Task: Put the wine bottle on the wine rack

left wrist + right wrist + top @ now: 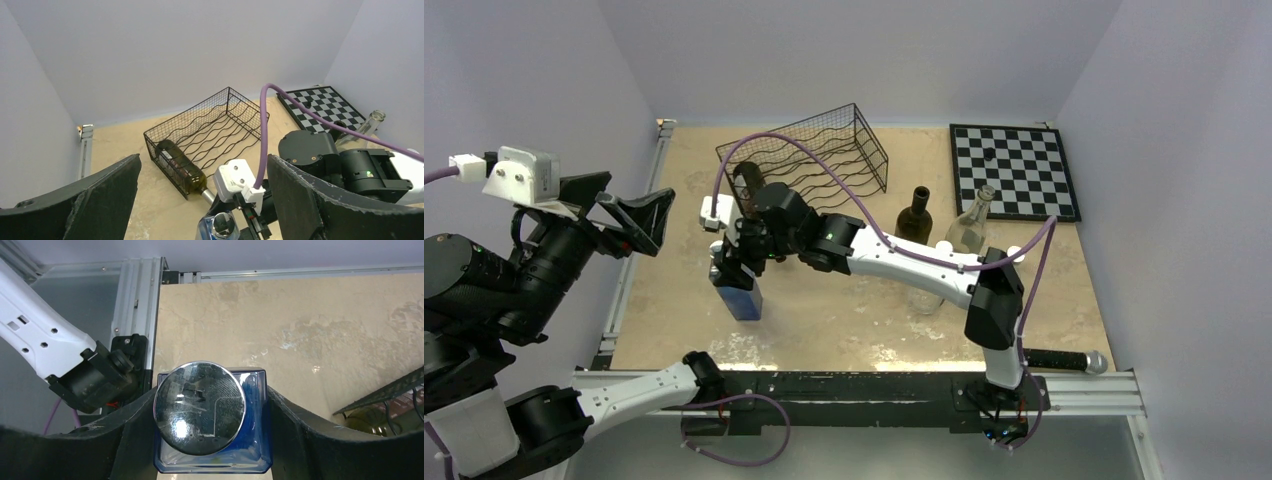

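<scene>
left tool [629,210]: wide open and empty, raised off the desk [844,310] well left of the rack [871,150]. Probably parked there to leave the other arm room; its camera looks down on the rack.
right tool [732,265]: reaches in from the right and straddles the blue bottle [215,455]. Both fingers sit against its flat sides with no gap showing, so it is closed on the bottle. I can't judge how firm the grip is. Flat faces are likely chosen over the round cap [199,407] for a better hold.
blue bottle: not the task's thing, I judge. Upright on the desk just on the near side of the rack's left end, not lifted.
dark bottle [915,215], clear bottle [969,228]: upright, just right of the rack, towards the near side, untouched.
rack: a green bottle [180,167] lies in a trough at its left end, neck poking out the near side. The waves keep it from rolling, and the other troughs look free.
chessboard [1014,170]: flat, right of the rack, out of the way.
writing: none readable. The cap shows only reflections, and I can't make out any label on the green bottle.
</scene>
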`<state>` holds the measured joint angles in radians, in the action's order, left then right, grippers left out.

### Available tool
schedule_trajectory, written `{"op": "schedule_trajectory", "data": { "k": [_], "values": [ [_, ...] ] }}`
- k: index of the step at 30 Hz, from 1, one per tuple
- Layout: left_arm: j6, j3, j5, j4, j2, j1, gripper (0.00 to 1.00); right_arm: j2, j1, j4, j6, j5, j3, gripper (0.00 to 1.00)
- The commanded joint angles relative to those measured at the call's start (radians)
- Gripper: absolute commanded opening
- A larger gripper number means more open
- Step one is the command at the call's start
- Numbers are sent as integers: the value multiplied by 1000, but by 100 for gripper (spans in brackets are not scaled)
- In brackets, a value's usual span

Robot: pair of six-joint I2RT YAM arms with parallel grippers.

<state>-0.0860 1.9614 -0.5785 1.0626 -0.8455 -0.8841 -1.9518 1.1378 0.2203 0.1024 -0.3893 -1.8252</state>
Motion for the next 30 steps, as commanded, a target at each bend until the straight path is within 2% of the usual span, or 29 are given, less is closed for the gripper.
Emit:
{"op": "schedule_trajectory", "data": {
  "k": [1,8,14,19,30],
  "values": [
    [-4,-21,27,-30,3,2,99,121,4,-54,24,76,37,0],
    [-19,-135,86,-75,28,2,99,276,-11,4,-4,53,97,0],
    [-46,-231,116,-91,48,1,99,412,-65,13,-61,21,215,0],
    [-51,-375,132,-200,113,1,99,509,-129,17,-95,21,304,0],
    [-40,-709,402,-433,181,1,99,674,-207,123,-111,13,296,0]
  ]
}}
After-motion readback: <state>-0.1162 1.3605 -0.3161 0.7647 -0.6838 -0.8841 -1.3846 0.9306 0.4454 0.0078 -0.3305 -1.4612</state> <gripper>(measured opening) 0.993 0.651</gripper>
